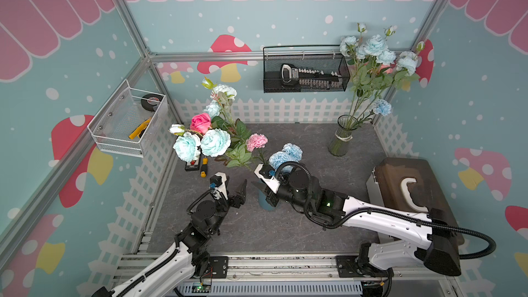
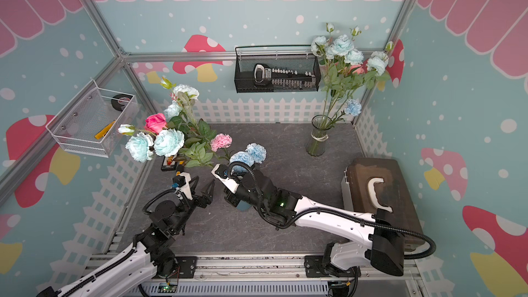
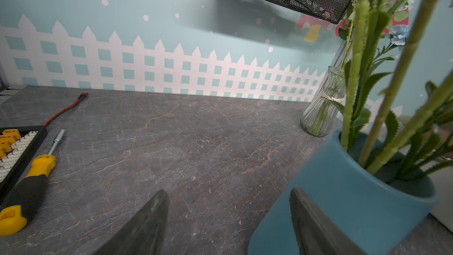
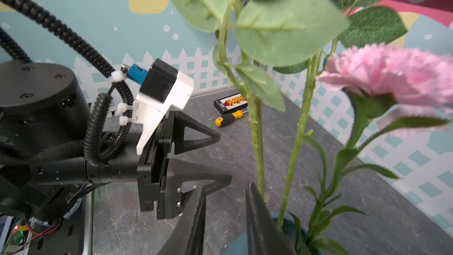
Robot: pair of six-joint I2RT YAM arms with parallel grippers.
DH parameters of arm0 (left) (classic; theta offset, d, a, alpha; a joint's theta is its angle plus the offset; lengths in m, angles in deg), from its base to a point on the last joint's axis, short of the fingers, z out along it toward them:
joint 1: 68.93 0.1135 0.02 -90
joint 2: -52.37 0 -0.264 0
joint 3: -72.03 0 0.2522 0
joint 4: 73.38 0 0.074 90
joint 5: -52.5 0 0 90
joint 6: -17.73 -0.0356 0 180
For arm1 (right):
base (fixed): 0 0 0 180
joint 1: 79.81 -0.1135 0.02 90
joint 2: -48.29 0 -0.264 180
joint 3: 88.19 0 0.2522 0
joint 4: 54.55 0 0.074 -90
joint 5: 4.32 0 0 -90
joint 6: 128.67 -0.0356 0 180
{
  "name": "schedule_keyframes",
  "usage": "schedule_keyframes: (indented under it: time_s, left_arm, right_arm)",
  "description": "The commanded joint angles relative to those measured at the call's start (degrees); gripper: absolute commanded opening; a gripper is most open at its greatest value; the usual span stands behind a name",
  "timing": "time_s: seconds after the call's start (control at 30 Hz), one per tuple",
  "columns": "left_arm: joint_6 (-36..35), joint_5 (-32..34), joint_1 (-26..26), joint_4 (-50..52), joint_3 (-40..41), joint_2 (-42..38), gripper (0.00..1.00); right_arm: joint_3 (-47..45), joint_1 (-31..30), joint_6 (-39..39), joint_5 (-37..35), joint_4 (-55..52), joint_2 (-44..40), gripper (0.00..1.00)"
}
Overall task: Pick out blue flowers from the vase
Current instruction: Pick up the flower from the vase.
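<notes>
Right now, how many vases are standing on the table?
2. The blue vase stands near the middle of the table, holding a mixed bouquet; the clear glass vase stands at the far right corner, holding blue flowers. None looks hidden.

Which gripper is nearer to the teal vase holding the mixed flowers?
Right. The right gripper hangs just above the mouth of the teal vase, jaws slightly apart beside the stems. The left gripper stands open off to the vase's side, above the table.

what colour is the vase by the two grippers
The vase is plain teal blue with no pattern; it shows best in the left wrist view.
</notes>
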Motion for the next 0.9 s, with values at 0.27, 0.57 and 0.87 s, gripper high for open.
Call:
schedule_keyframes:
  time_s: [0.27,0.57,0.87]
  left_arm:
    - [-0.63,1.28,-0.28,-0.25,-0.91,0.05,0.78]
    - [-0.51,1.49,-0.29,-0.26,-1.27,1.0,0.79]
    - [-0.51,1.49,-0.28,-0.26,-1.27,0.92,0.79]
  right_arm:
    - [8.33,-0.2,3.99,-3.88,-1.92,4.98,0.26]
    - [10.11,0.2,3.28,-4.92,-3.08,7.21,0.21]
    - [9.73,1.19,1.96,-4.4,-2.99,8.5,0.21]
